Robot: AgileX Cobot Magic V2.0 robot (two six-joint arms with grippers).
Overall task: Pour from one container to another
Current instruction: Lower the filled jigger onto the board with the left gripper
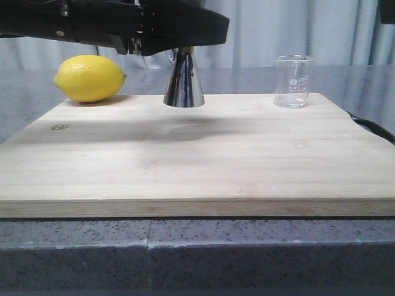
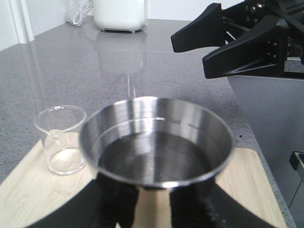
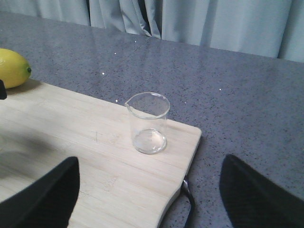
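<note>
The small clear glass beaker [image 1: 294, 81] stands upright and empty at the back right of the wooden board [image 1: 197, 166]; it also shows in the wrist views [image 2: 61, 140] [image 3: 148, 123]. The shiny steel jigger [image 1: 184, 80] is at the board's back centre, its upper cup [image 2: 156, 142] empty. My left gripper [image 2: 152, 202] reaches in from the side and is shut on the jigger's waist. I cannot tell whether the jigger's base touches the board. My right gripper [image 3: 152, 197] hangs open near the board's right corner, short of the beaker, with nothing in it.
A yellow lemon [image 1: 90, 78] lies at the board's back left. A black loop [image 1: 370, 126] sticks out at the board's right edge. Grey stone counter surrounds the board, curtains behind. A white appliance [image 2: 119, 14] stands far off on the counter.
</note>
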